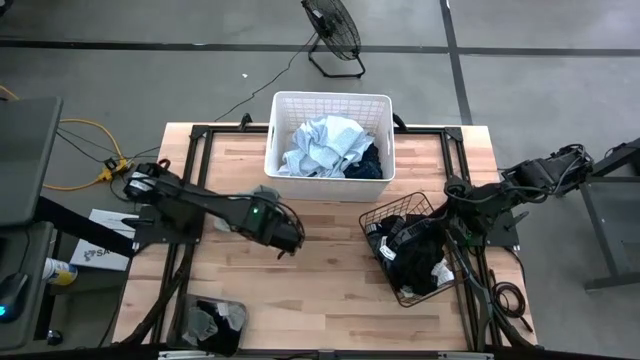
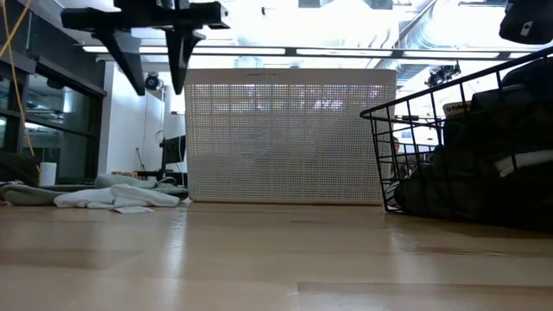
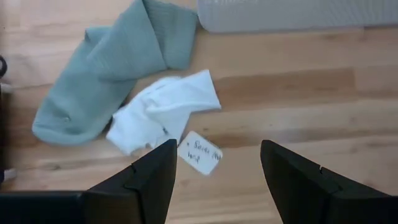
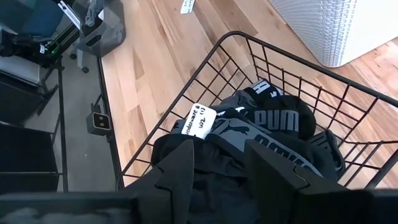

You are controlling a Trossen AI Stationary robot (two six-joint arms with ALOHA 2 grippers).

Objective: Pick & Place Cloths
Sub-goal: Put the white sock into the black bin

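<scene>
A grey concrete floor is seen around a light wooden table (image 1: 330,290), with a black floor fan (image 1: 333,30) standing beyond the table's far edge.

White laundry basket (image 1: 331,146): set at the far centre of the table. A crumpled light blue cloth (image 1: 322,146) fills most of it; a dark navy cloth (image 1: 367,160) is tucked against its right wall.

Black wire basket (image 1: 412,246): on the right side of the table, tilted relative to the table edges. Black cloths (image 4: 267,134) are piled inside, with white lettering and a white paper tag (image 4: 197,121) visible on top.

Sage green cloth (image 3: 112,65): lying flat on the table just left of the white basket's near corner; its long axis is seen running diagonally in the left wrist view. A smaller white cloth (image 3: 163,111) is touching it, with a handwritten paper tag (image 3: 199,152) at its edge.

Left claw (image 3: 217,171): held above the table, over the white cloth and its tag; fingers spread apart, nothing held.

Right claw (image 4: 217,165): positioned over the wire basket, just above the black cloths; fingers parted, nothing pinched.

A dark tray (image 1: 213,325) holding a pale item is noted at the table's near left edge.
</scene>
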